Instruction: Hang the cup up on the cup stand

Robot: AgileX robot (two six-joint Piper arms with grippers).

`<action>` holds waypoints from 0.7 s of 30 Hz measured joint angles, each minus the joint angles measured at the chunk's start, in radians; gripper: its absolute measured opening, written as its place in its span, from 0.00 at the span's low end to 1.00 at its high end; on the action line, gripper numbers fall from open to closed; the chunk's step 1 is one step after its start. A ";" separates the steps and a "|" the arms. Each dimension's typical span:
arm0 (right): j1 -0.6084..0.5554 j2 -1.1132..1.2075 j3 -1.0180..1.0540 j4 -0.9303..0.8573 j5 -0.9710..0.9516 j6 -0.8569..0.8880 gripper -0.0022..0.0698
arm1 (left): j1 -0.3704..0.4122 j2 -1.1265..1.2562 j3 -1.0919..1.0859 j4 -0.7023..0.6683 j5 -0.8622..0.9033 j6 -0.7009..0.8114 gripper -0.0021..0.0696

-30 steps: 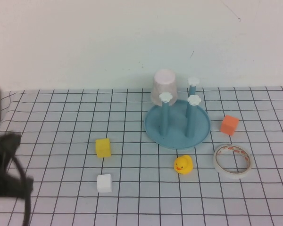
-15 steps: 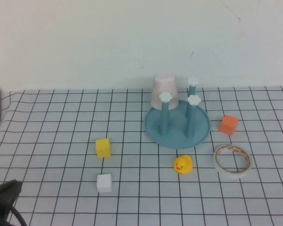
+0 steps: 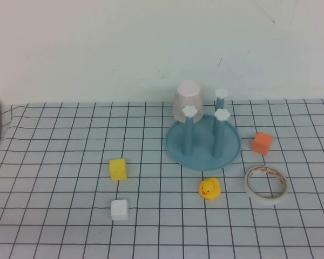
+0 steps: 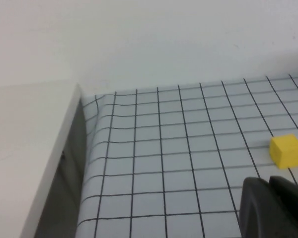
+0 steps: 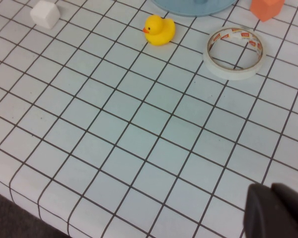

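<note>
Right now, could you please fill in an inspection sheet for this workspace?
Surface: table under a white cloth with a black grid, lying flat.
Job's things: cup upside down over a rear peg of the cup stand; three white flower knobs show.
Clutter: yellow block, white block, rubber duck, tape roll, orange block, all apart from the stand.
Grippers: left gripper near the table's left edge, jaws shut, empty; right gripper over the near edge, jaws shut, empty.
Cables: nothing seen.
Surroundings: plain pale wall; grey panel at the left edge.
</note>
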 joint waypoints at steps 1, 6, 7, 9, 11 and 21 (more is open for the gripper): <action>0.000 0.000 0.000 0.000 0.000 0.000 0.03 | 0.011 -0.035 0.013 -0.008 0.000 0.000 0.03; 0.000 0.000 0.000 0.000 0.000 0.000 0.03 | 0.056 -0.164 0.092 -0.022 0.003 0.002 0.03; 0.000 0.000 0.000 0.000 0.000 0.000 0.03 | 0.063 -0.181 0.109 -0.026 0.003 0.004 0.03; 0.000 0.000 0.000 0.000 0.000 0.000 0.03 | 0.096 -0.225 0.173 -0.066 -0.004 0.004 0.03; 0.000 0.000 0.000 0.000 0.000 0.000 0.03 | 0.115 -0.231 0.218 -0.095 -0.027 0.004 0.03; 0.000 0.000 0.000 0.000 0.000 0.000 0.03 | 0.126 -0.234 0.266 -0.108 -0.087 0.067 0.03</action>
